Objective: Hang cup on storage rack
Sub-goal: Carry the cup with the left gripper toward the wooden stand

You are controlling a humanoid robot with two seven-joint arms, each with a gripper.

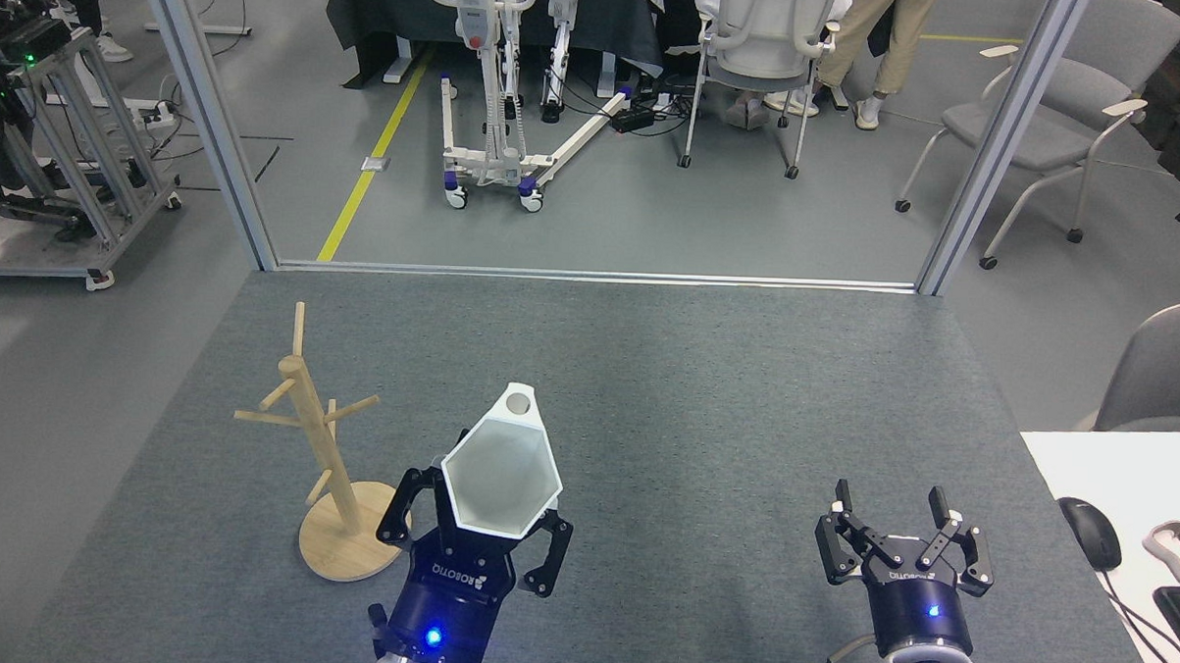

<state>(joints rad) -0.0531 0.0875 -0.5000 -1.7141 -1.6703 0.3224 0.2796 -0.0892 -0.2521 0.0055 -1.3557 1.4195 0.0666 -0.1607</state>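
Observation:
The white faceted cup (500, 474) is held upright, mouth toward me, with my left gripper (480, 534) shut on its lower body. Its tab with the round hole (518, 403) points away from me. The wooden storage rack (323, 450) stands on its round base (347, 549) just left of the cup, with bare pegs angled out from the pole. My right gripper (890, 507) is low at the right of the table, open and holding nothing.
The grey table (706, 394) ends at a metal frame rail at the back. A white desk with a mouse (1088, 532) and keyboard sits at the right edge. Chairs and a wheeled stand are on the floor beyond.

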